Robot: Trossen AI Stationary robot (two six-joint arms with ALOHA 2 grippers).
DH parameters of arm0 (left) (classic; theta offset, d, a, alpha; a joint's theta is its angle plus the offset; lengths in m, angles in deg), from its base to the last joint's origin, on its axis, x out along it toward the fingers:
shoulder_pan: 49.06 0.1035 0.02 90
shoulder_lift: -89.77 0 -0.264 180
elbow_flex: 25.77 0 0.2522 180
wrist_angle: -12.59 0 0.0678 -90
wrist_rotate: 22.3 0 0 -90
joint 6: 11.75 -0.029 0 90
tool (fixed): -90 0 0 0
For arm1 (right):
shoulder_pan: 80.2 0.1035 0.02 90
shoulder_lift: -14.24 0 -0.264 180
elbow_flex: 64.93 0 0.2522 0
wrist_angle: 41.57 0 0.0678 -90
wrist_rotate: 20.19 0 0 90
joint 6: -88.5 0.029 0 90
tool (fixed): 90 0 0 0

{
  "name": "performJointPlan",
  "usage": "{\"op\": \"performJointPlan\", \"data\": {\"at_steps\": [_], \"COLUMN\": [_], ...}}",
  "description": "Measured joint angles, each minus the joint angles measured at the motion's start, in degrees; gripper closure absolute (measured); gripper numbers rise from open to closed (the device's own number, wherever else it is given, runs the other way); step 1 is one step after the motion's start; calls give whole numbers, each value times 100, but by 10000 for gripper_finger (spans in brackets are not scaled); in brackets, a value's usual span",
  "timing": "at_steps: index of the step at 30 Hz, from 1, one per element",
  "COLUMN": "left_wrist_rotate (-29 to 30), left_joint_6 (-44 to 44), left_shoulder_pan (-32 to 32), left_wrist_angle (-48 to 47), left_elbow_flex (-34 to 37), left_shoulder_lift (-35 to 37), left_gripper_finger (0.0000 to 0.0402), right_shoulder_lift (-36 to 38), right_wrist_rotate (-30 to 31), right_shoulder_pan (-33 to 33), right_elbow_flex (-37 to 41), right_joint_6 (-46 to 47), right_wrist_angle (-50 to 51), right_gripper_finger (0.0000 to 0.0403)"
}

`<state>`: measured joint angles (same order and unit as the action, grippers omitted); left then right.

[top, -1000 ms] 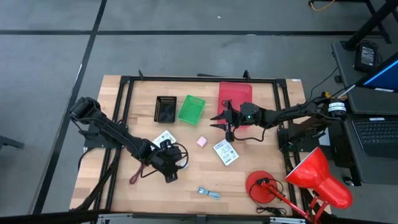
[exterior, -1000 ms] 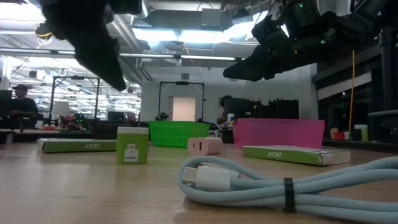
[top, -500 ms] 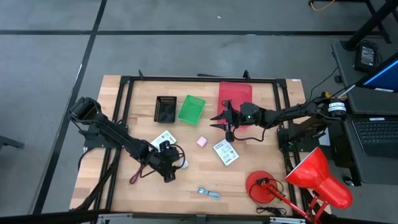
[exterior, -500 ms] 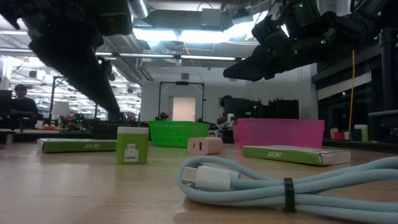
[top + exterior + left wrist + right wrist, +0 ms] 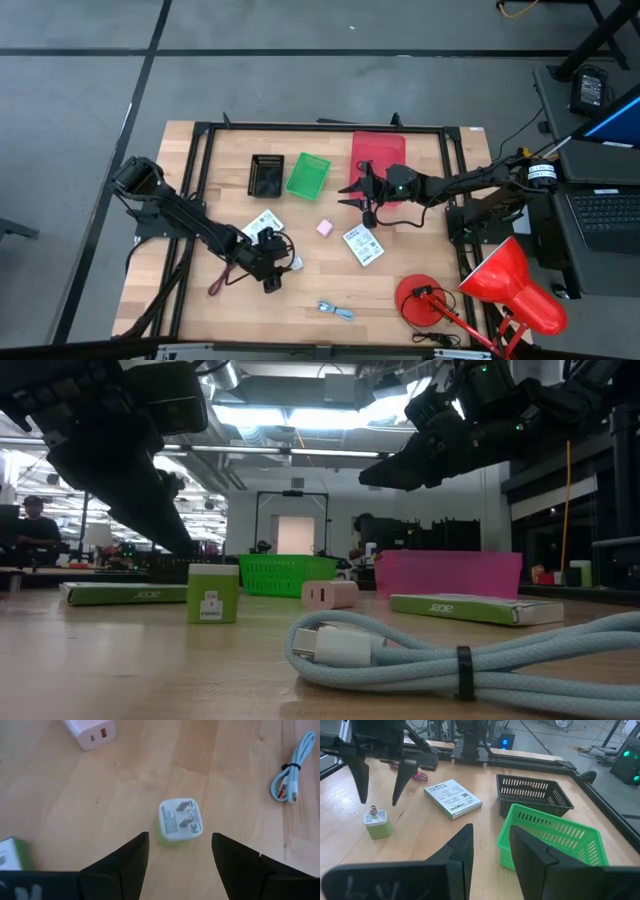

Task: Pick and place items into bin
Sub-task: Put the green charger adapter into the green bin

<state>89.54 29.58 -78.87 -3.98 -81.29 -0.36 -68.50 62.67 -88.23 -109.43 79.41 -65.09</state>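
Wooden tabletop [image 5: 200, 310], bins at twelve o'clock. Left gripper [image 5: 177, 851] spread wide, hovering above pale green plug-in charger cube [image 5: 180, 819], evidently for pickup. Right gripper [image 5: 490, 845] parted, empty, waiting near green mesh basket [image 5: 552, 837].

Setting: robotics laboratory or open workshop hall. Evidence: pale wooden worktable [image 5: 180, 300] edged by a black metal frame [image 5: 300, 128], standing on a grey floor marked with dark tape lines [image 5: 150, 60]; an open laptop [image 5: 610, 205] on a side bench. Beyond the table: long ceiling strip lights [image 5: 290, 415], further workbenches, and a seated person [image 5: 35, 525] far off.
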Motion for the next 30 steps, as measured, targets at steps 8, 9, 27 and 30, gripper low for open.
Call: {"op": "performJointPlan", "data": {"at_steps": [8,9,27,30], "left_wrist_rotate": [-353,-334,247,244], "left_joint_6": [-298,-298,-309,-311], "left_shoulder_pan": [114,143,283,323], "left_wrist_angle": [749,823,1421,1421], "left_elbow_flex": [-14,-24,-33,-33], "left_shoulder_lift": [-877,-943,-1097,-1097], "left_gripper_finger": [190,190,190,190], "right_shoulder_lift": [0,0,-2,-2], "right_wrist_rotate": [2,0,2,2], "right_shoulder_pan": [0,1,2,2], "right_elbow_flex": [0,0,0,0], "right_joint_6": [15,24,114,114], "right_wrist_angle": [0,0,0,0], "right_gripper_finger": [295,295,295,295]}}
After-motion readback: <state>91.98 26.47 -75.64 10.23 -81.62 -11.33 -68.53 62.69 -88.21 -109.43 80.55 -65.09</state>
